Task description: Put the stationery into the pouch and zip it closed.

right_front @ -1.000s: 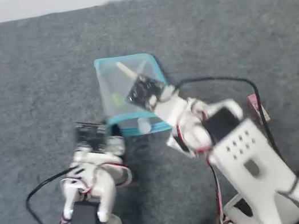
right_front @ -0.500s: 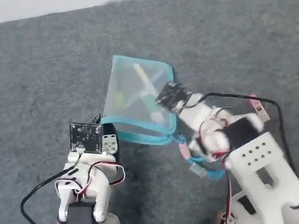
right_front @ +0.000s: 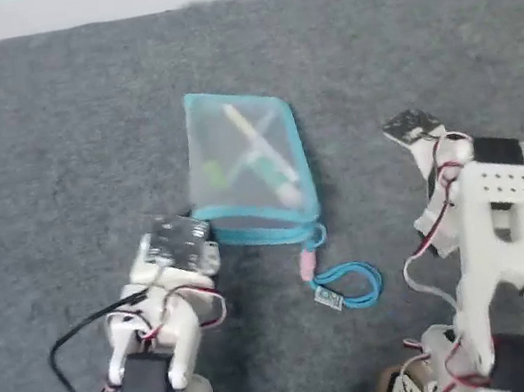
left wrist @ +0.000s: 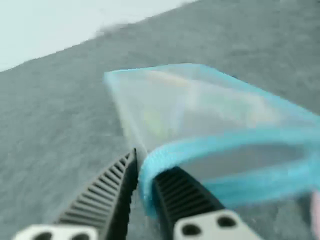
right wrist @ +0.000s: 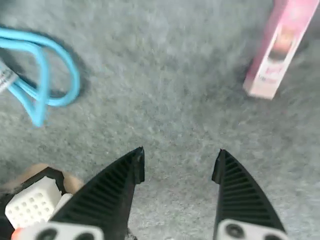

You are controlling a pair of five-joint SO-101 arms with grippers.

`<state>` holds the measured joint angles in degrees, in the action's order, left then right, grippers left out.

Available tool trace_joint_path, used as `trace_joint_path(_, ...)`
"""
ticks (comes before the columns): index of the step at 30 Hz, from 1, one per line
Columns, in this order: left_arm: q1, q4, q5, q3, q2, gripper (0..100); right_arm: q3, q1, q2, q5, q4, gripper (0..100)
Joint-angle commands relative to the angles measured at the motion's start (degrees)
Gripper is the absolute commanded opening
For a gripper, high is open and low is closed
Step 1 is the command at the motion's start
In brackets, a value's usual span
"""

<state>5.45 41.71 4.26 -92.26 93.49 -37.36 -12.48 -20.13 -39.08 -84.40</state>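
Observation:
A clear pouch (right_front: 246, 163) with blue trim rests on the grey carpet with its near left corner held up, with pens and other stationery inside. Its blue wrist strap (right_front: 349, 285) and pink zipper pull (right_front: 307, 265) trail off the near right corner. My left gripper (left wrist: 142, 175) is shut on the blue trim (left wrist: 210, 145) at the pouch's near left corner, where it also shows from above (right_front: 196, 224). My right gripper (right wrist: 179, 162) hangs open over bare carpet, to the right of the pouch and apart from it. A pink box (right wrist: 276, 47) lies on the carpet beyond it.
The right arm (right_front: 487, 207) stands raised at the right of the table. The blue strap (right wrist: 42, 82) lies off to one side of the right gripper. Grey carpet (right_front: 48, 132) covers the table up to a pale wall at the back.
The right gripper has let go of the pouch and pulled back to the right. The pouch, lifted and tilted before, still has its near left corner held up. The strap has dropped onto the carpet.

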Motion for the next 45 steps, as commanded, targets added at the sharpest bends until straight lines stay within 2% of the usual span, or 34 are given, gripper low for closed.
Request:
trace_joint_path(1,-10.4,-1.1,-7.7,4.4,0.5,1,2.7,-3.0,2.1,-1.1,2.0,22.0)
trace_joint_path(5,0.6,0.8,2.7,0.7,1.0,1,2.8,-2.9,4.0,-0.6,4.3,22.0)
trace_joint_path(6,-1.2,0.7,1.8,2.2,1.0,1,2.9,-3.1,4.2,-0.6,4.6,22.0)
trace_joint_path(8,-9.1,0.6,-4.8,5.5,0.5,1,2.7,-4.4,4.4,-0.7,5.7,22.0)
trace_joint_path(9,-10.7,0.7,-7.3,5.5,0.5,1,2.7,-5.3,4.5,-0.7,6.5,22.0)
trace_joint_path(10,-9.5,0.9,-6.6,4.4,0.5,1,2.6,-5.8,4.6,-0.6,7.6,22.0)
trace_joint_path(13,2.2,0.7,5.7,-0.5,1.0,1,2.7,-5.8,4.6,0.4,10.4,22.0)
trace_joint_path(14,2.7,0.7,6.2,0.0,1.0,1,2.7,-5.8,4.6,2.1,12.0,22.0)
trace_joint_path(17,0.9,0.5,-1.2,1.9,0.9,1,0.4,-5.8,4.5,7.1,17.5,22.0)
trace_joint_path(18,1.1,0.5,-1.8,1.8,0.7,1,-0.8,-5.6,4.4,7.4,19.0,22.0)
trace_joint_path(25,0.8,0.6,-0.4,0.1,1.0,1,-1.8,0.0,4.8,7.3,22.0,22.0)
trace_joint_path(34,0.8,0.6,-0.4,0.0,1.0,1,-1.8,-2.9,11.4,0.4,28.5,22.0)
trace_joint_path(39,0.8,0.6,-0.4,0.0,1.0,1,-1.4,-5.8,20.7,0.1,37.3,22.0)
trace_joint_path(45,0.8,-1.9,-0.4,-2.0,0.9,1,-0.4,-5.9,21.6,0.1,36.7,21.4)
